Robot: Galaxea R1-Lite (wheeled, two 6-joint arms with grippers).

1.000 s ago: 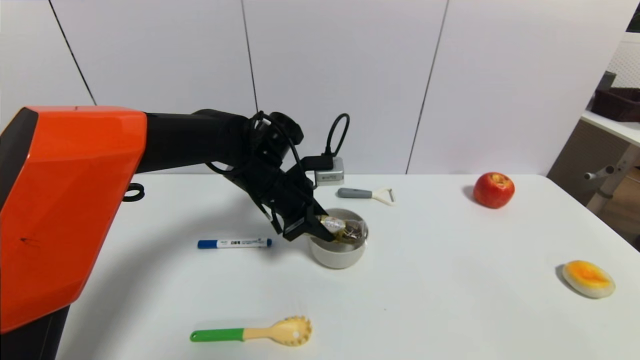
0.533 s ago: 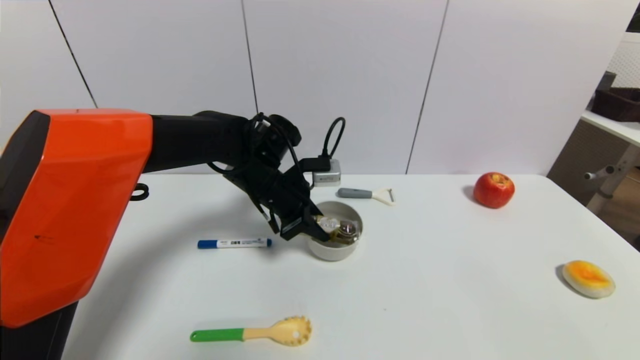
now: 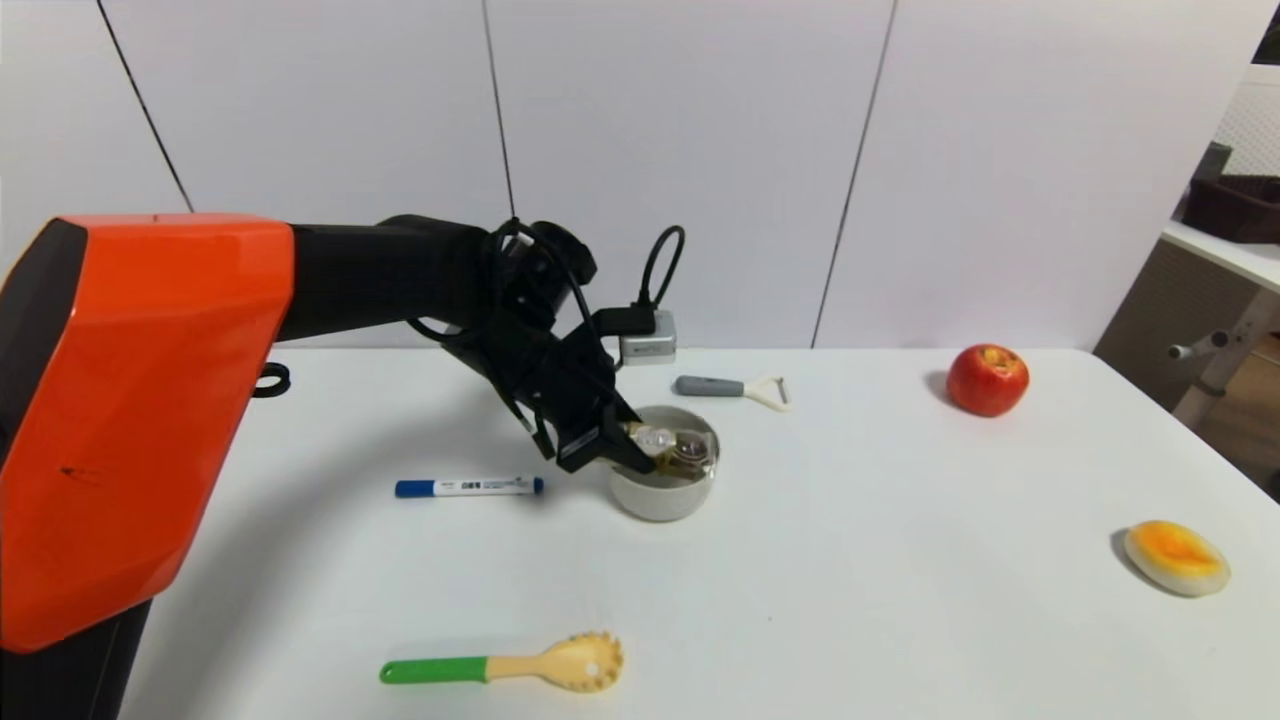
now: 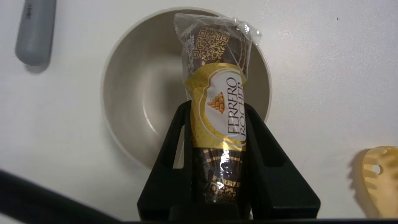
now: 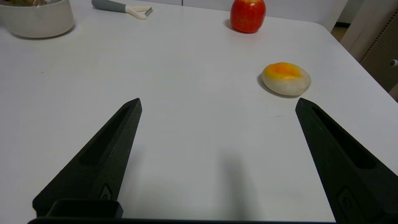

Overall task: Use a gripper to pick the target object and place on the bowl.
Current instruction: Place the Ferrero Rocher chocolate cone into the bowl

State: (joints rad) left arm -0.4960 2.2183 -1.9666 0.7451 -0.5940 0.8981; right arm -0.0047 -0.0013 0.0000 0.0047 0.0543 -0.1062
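While the left hand (image 4: 217,107) clamps the packet (image 4: 217,93) over the bowl (image 4: 130,93), the right hand (image 5: 217,102) (fingers spread wide) hovers above the surface (image 5: 186,62)

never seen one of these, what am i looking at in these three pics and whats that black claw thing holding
It is a robot with two arms, each ending in a two-finger claw. One picture comes from a camera on its head; the other two come from cameras on its wrists.

The left gripper is shut on a clear chocolate packet with a gold label, holding it over a grey bowl. The packet's far end pokes past the bowl's rim.

The right gripper is open and idle above bare table, holding nothing.

On the white table also lie a blue-capped marker, a green-handled pasta spoon, a grey-handled peeler, a red apple and a white-and-orange piece of food.
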